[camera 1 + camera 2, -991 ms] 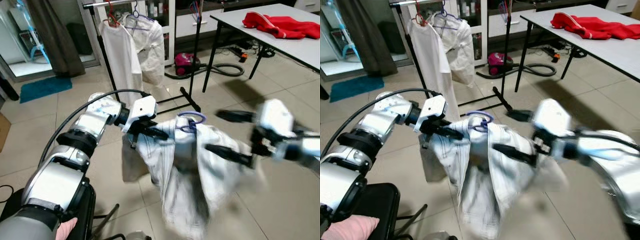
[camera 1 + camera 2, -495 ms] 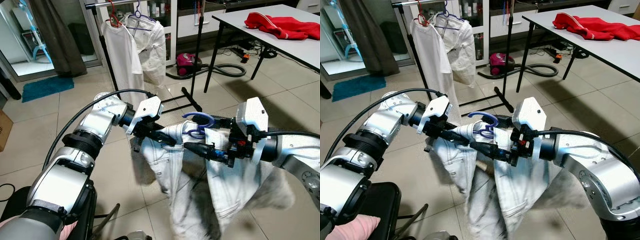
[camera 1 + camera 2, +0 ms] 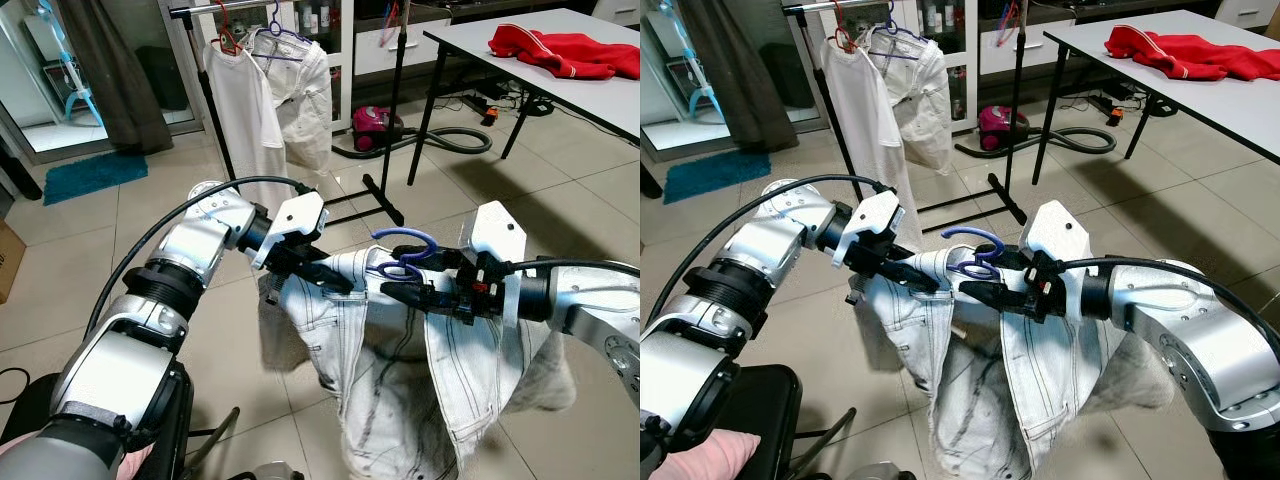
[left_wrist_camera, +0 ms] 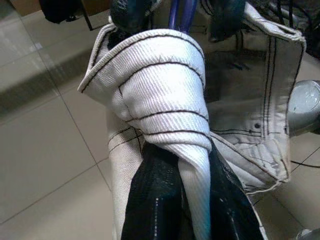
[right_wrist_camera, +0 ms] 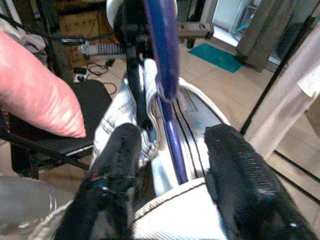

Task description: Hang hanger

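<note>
Tiled floor; clothes rack (image 3: 215, 12) upper left. Centre frame, left gripper (image 3: 322, 272) clamps the white garment (image 3: 400, 370); right gripper (image 3: 400, 293) straddles the blue hanger (image 3: 402, 245), closure undeterminable. Risk: garment sliding off during transfer.

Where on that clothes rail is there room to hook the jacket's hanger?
The rail is crowded by the white shirt and the pale jacket. The short bare stretch between the rail's near end and the shirt's red hanger looks free. Both grippers, left and right, hold the jacket on its blue hanger.
</note>
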